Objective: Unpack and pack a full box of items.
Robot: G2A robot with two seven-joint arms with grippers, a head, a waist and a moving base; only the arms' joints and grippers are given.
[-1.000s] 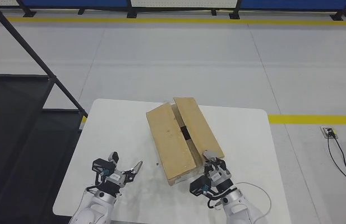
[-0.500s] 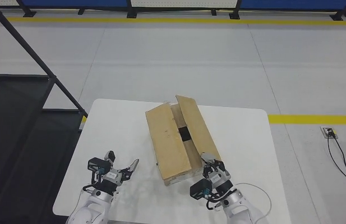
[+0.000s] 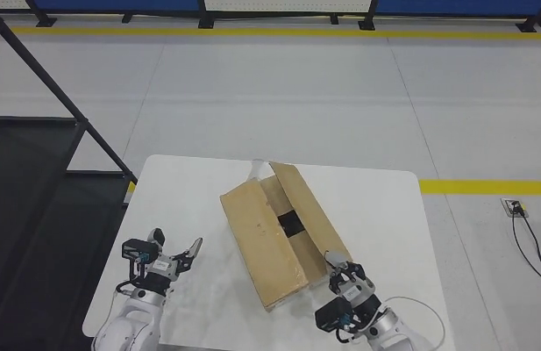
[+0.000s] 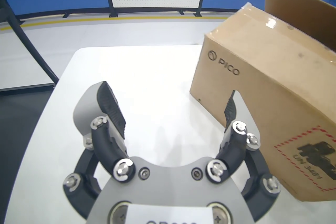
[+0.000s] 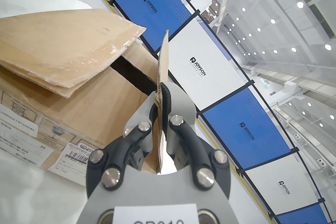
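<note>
Box (image 3: 266, 241), tabletop centre: right gripper (image 5: 160, 97) is pinching a top flap (image 5: 163, 59) between its fingers. Left gripper (image 4: 169, 93) is hovering alongside, fingers spread. Peeling the flap outward along its crease is likely to go best.

Table (image 3: 191, 189) being overlooked from above, box (image 3: 261, 241) being faced closely from both wrists, being shared by 3 views

Box (image 3: 261, 250) brown cardbd – red dashed label (image 4: 309, 156) w/ blk print; table (image 3: 182, 193) white.
</note>
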